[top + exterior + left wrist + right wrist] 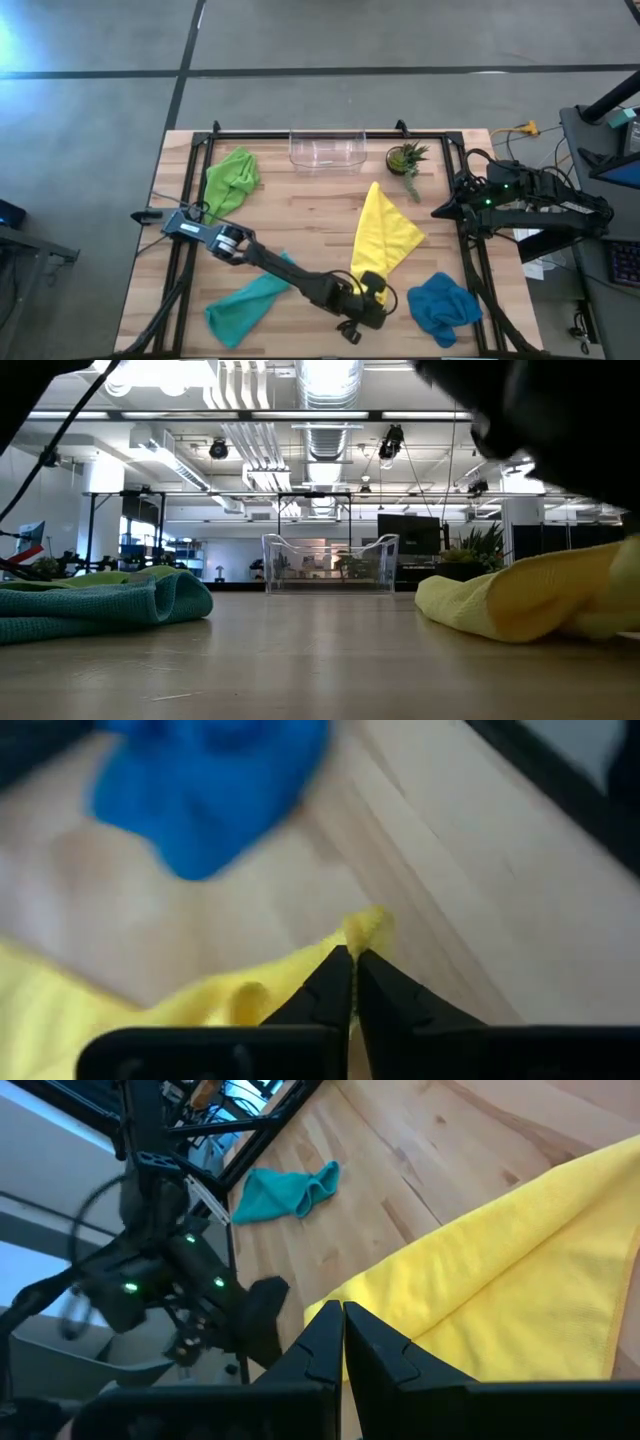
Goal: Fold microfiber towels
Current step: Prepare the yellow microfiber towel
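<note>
Left tool (372, 290), clenched on the near corner of the yellow towel (385, 238) at lower centre-right of the table (320, 215), ready to draw it into a fold; right tool (440, 211) clenched empty at right

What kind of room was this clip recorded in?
Probably an open-plan lab or workshop: exposed ceiling ducts and strip lights overhead, a dark monitor on benches behind, and a bare concrete floor around the slatted wooden table.
</note>
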Available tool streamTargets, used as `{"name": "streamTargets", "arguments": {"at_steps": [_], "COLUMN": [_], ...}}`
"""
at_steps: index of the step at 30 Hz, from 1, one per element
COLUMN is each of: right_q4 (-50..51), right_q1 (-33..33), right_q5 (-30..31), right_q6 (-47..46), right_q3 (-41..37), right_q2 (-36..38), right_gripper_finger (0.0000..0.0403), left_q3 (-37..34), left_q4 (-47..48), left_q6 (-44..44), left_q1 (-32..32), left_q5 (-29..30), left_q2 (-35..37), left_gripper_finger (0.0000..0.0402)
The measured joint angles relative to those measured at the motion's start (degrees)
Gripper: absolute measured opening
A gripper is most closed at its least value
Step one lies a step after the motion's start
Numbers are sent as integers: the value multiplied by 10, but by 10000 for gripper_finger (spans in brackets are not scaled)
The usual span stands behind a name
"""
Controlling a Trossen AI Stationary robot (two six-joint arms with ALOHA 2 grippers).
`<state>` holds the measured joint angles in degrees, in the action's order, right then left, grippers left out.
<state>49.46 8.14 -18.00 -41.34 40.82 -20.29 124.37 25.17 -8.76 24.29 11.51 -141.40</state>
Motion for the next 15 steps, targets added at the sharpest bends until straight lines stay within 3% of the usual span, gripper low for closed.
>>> {"name": "streamTargets", "arguments": {"at_steps": [6,12,15], "right_q4": [-3,-54,-130], "right_q1": [0,0,0], "right_q5": [0,0,-2], "right_q6": [19,35,39], "right_q3": [0,0,0], "right_q2": [0,0,0], "right_gripper_finger": [9,9,9], "left_q3": [28,27,26], "left_q4": [-9,-4,-7], "left_q6": [68,128,129], "left_q1": [-16,-18,-20], "left_q5": [82,286,351], "left_q2": [70,174,226], "left_gripper_finger": [0,0,0]}}
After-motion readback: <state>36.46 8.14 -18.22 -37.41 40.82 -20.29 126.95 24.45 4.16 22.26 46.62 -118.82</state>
